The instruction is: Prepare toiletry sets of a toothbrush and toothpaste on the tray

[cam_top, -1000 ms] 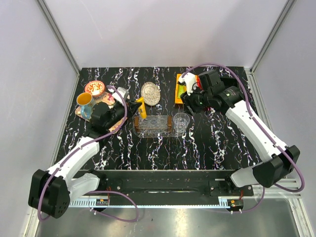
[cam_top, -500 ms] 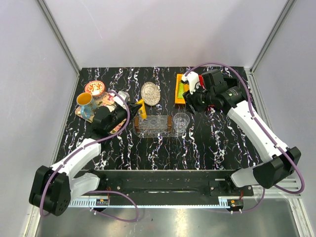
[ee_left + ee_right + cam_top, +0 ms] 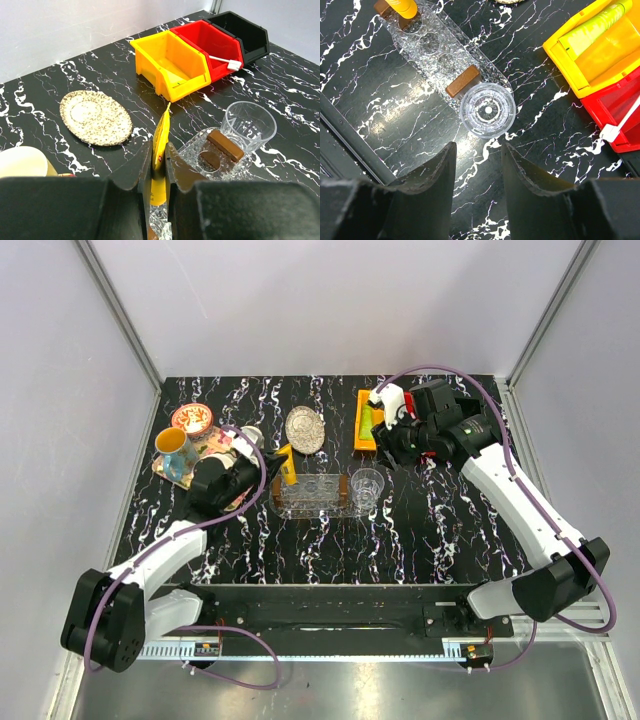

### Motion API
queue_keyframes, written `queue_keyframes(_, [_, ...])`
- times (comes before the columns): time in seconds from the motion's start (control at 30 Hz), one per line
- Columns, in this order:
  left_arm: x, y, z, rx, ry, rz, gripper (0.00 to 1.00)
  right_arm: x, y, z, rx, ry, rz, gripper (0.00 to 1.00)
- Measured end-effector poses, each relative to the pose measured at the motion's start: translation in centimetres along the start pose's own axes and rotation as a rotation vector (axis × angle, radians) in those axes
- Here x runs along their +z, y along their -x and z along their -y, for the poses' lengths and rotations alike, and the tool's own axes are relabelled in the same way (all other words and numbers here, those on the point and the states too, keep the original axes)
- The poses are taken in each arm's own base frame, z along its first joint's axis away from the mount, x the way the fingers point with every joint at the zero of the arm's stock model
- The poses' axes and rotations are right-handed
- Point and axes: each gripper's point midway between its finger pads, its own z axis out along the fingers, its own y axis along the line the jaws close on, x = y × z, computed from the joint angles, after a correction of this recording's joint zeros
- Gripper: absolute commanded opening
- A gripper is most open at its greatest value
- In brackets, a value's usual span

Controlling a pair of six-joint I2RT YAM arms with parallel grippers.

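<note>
My left gripper (image 3: pixel 159 152) is shut on the orange-yellow toothpaste (image 3: pixel 162 127) and holds it upright over the left end of the clear oval tray (image 3: pixel 192 147). In the top view, the gripper (image 3: pixel 268 468) and tube (image 3: pixel 288 466) are at the tray's (image 3: pixel 318 502) left end. My right gripper (image 3: pixel 477 147) is open and empty, high above the table near the glass. The lime green toothpaste (image 3: pixel 597 24) lies in the yellow bin (image 3: pixel 615 55). The white toothbrush (image 3: pixel 224 61) lies in the red bin (image 3: pixel 212 40); it also shows in the right wrist view (image 3: pixel 620 125).
A clear glass (image 3: pixel 367 488) stands at the tray's right end. Brown blocks (image 3: pixel 225 145) sit on the tray. A round silvery dish (image 3: pixel 305 428) lies behind it. A colourful square tray with cups (image 3: pixel 195 445) is at the left. A black bin (image 3: pixel 242 30) stands beside the red one.
My left gripper has lowered the orange-yellow tube slightly, over the tray's left end. My right arm has barely moved.
</note>
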Motion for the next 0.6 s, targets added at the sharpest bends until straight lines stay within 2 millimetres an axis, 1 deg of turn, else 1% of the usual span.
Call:
queue_keyframes(0.1, [-0.01,0.10,-0.01,0.003,0.000,0.009,0.00,0.04,0.05,0.09,0.000,-0.002,0.003,0.46])
queue_keyframes(0.43, [-0.10,-0.69,-0.07,-0.005,0.002,-0.009,0.00,0.05,0.25,0.19,0.001,0.000,0.013,0.46])
queue_keyframes(0.6, [-0.10,-0.71,0.04,-0.006,-0.005,-0.010,0.00,0.07,0.23,0.19,0.002,0.000,0.013,0.46])
